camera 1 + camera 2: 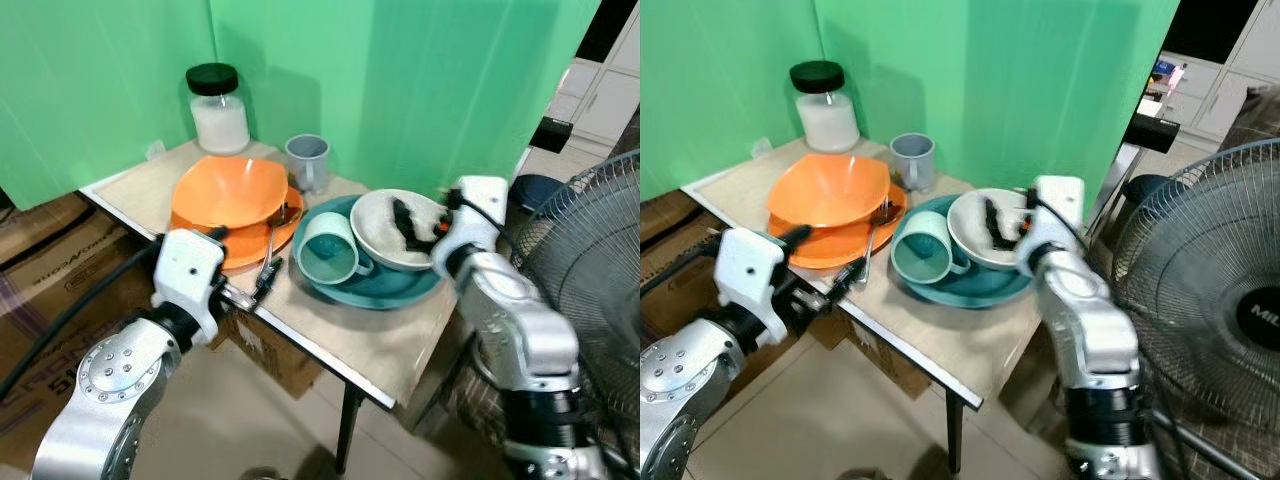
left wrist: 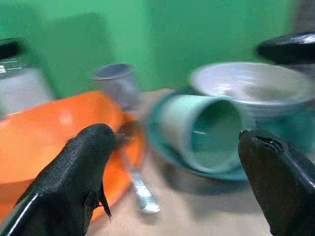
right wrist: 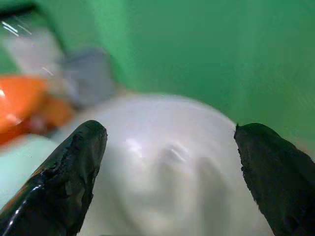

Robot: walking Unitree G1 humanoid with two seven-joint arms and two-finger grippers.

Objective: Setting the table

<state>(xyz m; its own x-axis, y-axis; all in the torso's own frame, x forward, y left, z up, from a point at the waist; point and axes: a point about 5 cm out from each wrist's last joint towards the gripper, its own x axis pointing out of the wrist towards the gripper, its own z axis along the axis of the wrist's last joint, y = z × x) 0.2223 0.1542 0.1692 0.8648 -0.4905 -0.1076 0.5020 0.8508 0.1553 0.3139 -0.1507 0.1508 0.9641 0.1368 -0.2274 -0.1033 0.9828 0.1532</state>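
On the table [image 1: 400,345]: we see a white bowl [image 1: 385,235] and tipped teal mug [image 1: 328,252] on the teal plate [image 1: 385,290].
Right gripper [image 1: 412,228]: spread wide over our bowl.
Left gripper [image 1: 247,262]: wide, beside the spoon [image 1: 270,255].

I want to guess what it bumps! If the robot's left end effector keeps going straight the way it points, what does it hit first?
Probably the spoon lying on the table between its open fingers, by the orange plate. Beyond that lies the tipped-over teal mug. The picture is blurry, so depth is uncertain.
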